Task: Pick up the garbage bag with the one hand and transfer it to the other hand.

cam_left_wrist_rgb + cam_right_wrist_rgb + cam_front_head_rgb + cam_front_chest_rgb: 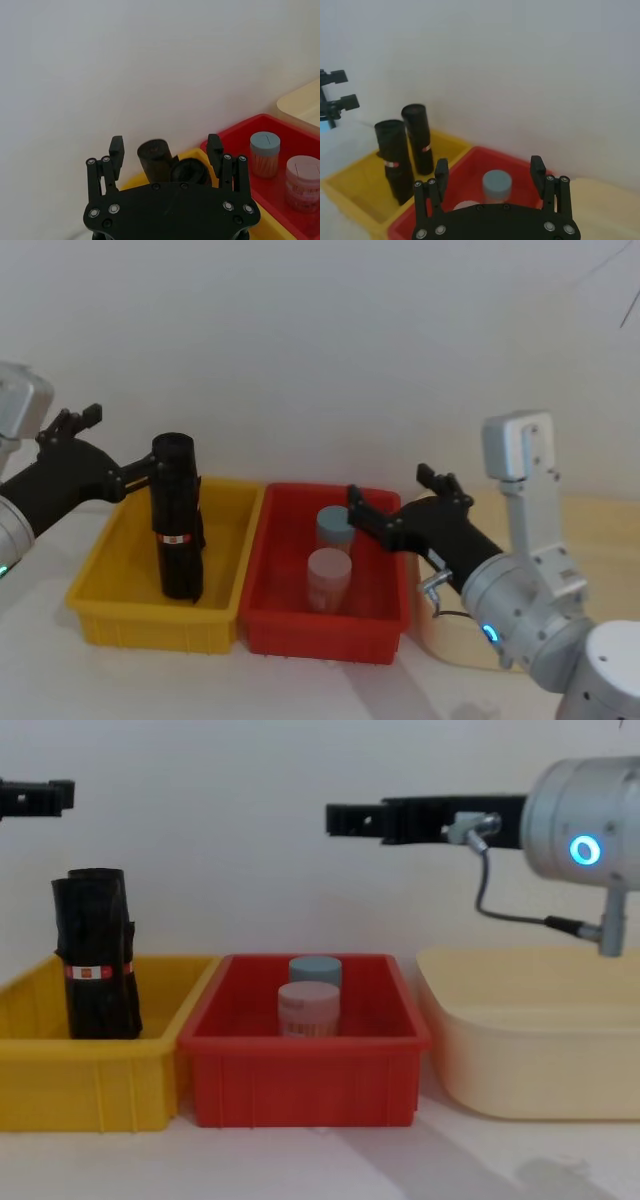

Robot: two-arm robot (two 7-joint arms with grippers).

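Garbage bag (177, 530) stands upright in the yellow bin (100, 592), long axis vertical. Left gripper (122, 443) is near its top, fingers apart. Right gripper (390, 487) is above the red bin (330, 628), fingers apart.

Place: a lab test bench
Backdrop: bare white wall (220, 840)
Setup: yellow bin (100, 1075), red bin (300, 1070), cream tub (530, 1050), lined up

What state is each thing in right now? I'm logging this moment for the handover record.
garbage bag rolls: upright in yellow bin, ungripped.
left gripper: open, above the rolls.
right gripper: open, over red bin.
jars: upright, lidded, in red bin.
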